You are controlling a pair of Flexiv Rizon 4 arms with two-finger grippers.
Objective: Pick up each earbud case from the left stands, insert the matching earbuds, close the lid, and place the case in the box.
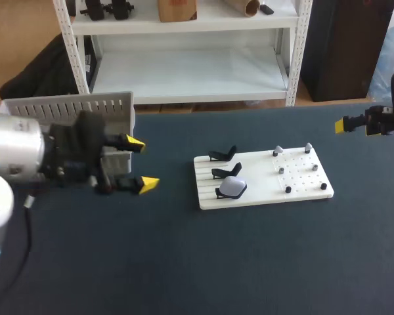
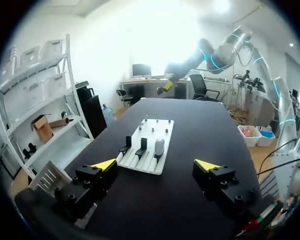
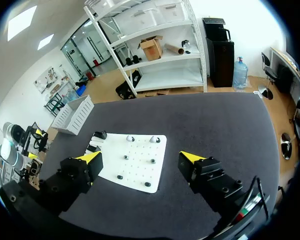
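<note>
while left claw gapes, case sits ahead.

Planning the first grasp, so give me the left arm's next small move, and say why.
Probably carry the left gripper across to the case on the front stand of the white board. Its fingers are open and empty, off to the board's side, and that is the only case in view.

Three black stands are counted on one white board, with one white case, two pale earbuds, four dark earbuds and one slatted box.
</note>
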